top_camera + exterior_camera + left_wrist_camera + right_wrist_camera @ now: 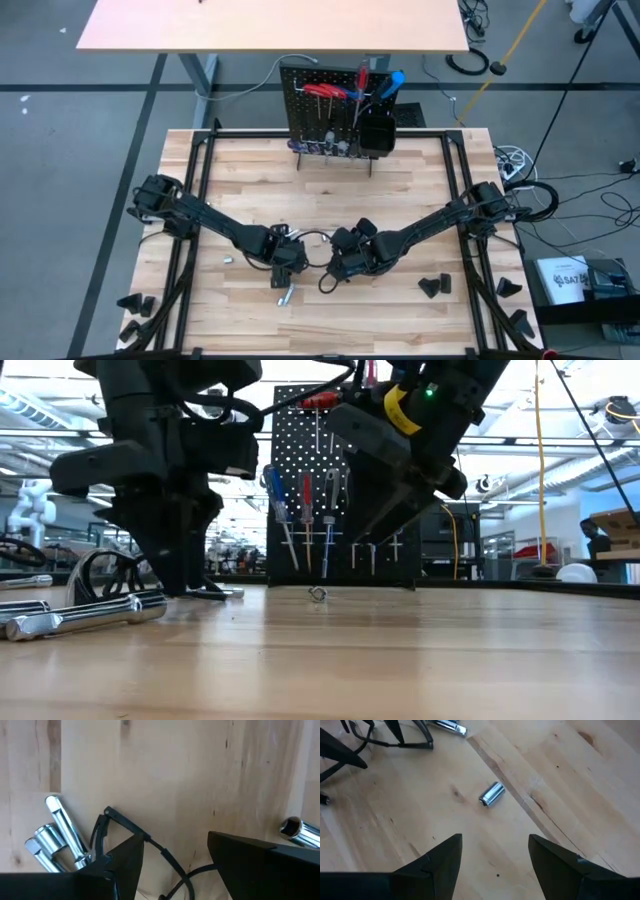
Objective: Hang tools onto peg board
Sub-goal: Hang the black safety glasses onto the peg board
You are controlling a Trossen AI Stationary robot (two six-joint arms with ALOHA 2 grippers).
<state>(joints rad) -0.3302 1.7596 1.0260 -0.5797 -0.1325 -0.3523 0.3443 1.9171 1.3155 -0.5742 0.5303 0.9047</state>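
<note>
While both arms reach in toward the middle of the worktop [400,180], you have the peg board [325,100] standing upright at the far edge, well apart from either gripper. On its face hang red-handled pliers [325,90], and a blue-handled screwdriver [392,82] leans near the black bin [377,132] on the board's right side. From the low view you see screwdrivers [305,510] hanging in a row with handles up, red and blue among them.

Your left gripper [290,262] sits low over the worktop, left of centre. Its fingers [122,865] stand spread, with bare wood and a thin black cable [165,855] showing between them; nothing is pinched. Just beside it lie silver sockets [55,840], and one more socket [300,831] lies on the other side of the fingers. In the high view a small metal piece [286,296] lies just in front of this gripper, and another small bit [227,258] lies to its left.

Your right gripper [342,268] sits close to the left one, right of centre. Its fingers [445,862] also stand apart and hold nothing. A short silver socket [491,794] lies on the wood ahead of them, not touching.

Black wedge blocks [434,286] rest near the front right of the worktop.
</note>
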